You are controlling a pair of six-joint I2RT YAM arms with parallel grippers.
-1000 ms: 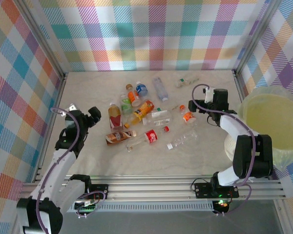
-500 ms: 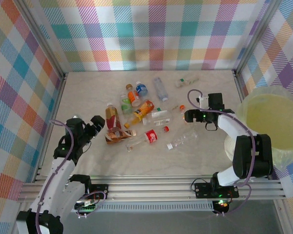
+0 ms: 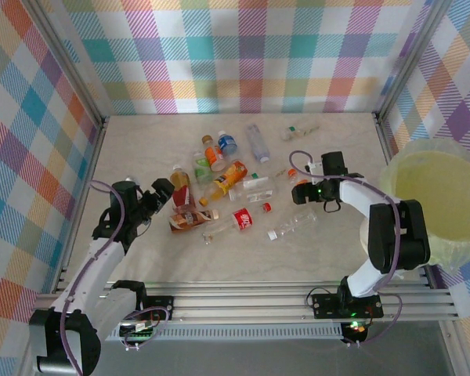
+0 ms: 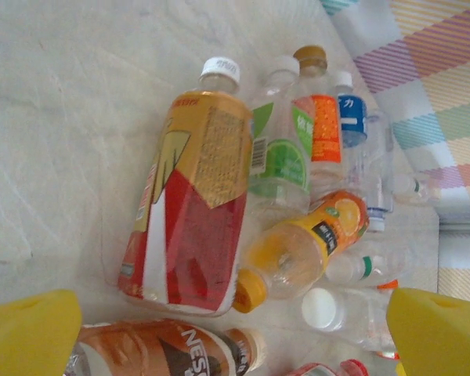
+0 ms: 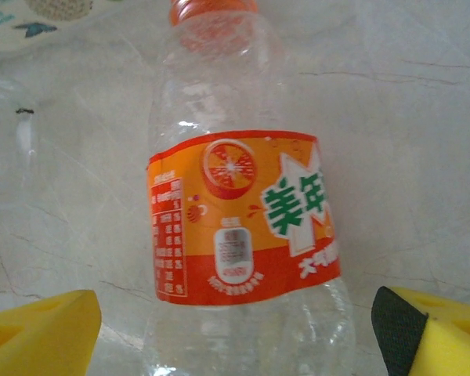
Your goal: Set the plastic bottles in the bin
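Right arm first: the right gripper [image 3: 300, 189] is down on the table [image 3: 141, 149] just right of centre in the overhead frame, straddling a clear bottle with an orange label [image 5: 243, 219], and this looks like the pick-up step for that one. Its jaws stand apart. The wrist camera makes that plain, with a yellow pad at each lower corner, the bottle lying between them with its orange cap toward the top of the frame, and bare table showing on both sides of it, so nothing is clamped yet. From overhead the wrist covers most of that bottle and I couldn't judge the gap at all. The next move, I'd say, is to close squarely across the label, lift, and swing right to the bin [image 3: 446, 204], which sits at the right edge beside the arm's base, no bottles that I can see in it. Over on the left, the left gripper [image 3: 161, 191] hangs open at the edge of the heap of bottles [image 3: 219, 176] in mid-frame. Its own camera shows a red-and-gold bottle [image 4: 192, 211] straight ahead and a brown one [image 4: 164, 352] low between the pads, labels the overhead shot leaves too small to read.
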